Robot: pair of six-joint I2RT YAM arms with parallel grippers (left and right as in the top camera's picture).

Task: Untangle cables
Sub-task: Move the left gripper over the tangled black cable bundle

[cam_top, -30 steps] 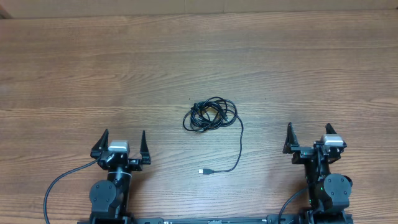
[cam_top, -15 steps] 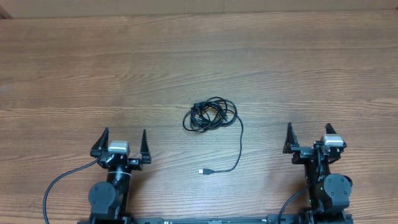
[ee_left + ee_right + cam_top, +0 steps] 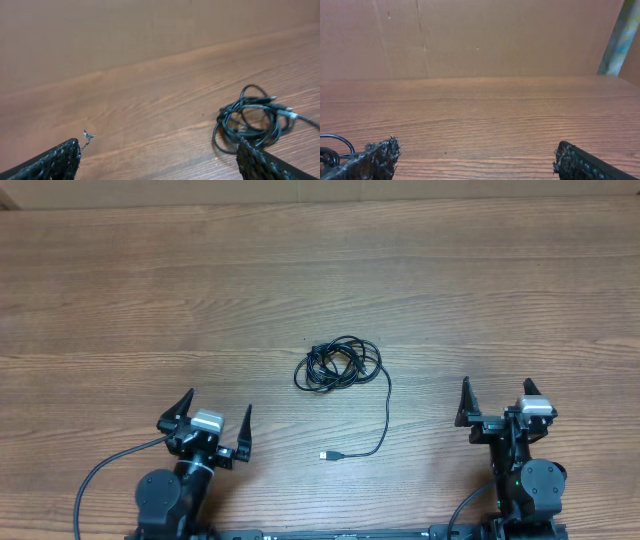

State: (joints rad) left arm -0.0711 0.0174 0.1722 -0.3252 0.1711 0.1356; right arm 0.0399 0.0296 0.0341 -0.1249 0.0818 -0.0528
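Black cords make up the whole job, and we find the cables (image 3: 338,366) bunched into one small coil near the middle of the wooden tabletop (image 3: 150,280). One loose strand (image 3: 387,405) leaves the right side of the coil, curves down toward the robot and ends in a small plug (image 3: 327,454) lying flat between the two arms. From the left wrist view the coil shows several overlapping loops with at least one plug end tucked into it. We cannot tell from here how many separate cords it holds or whether they are truly knotted.

Our left claw (image 3: 218,406) is released, its fingers spread wide with nothing between them. It sits low on the left, angled toward the coil but well apart from it. Our right claw (image 3: 496,392) is likewise spread and empty, near the right edge. Its wrist camera catches only a sliver of a loop at the lower left.

We judge the task to be at its very start. Nothing is gripped, no cord has been drawn out of the bundle, and only that single strand lies free. All of the separating is left to do: reach the coil, pin one part, pull the loops apart and lay each cord out on its own.
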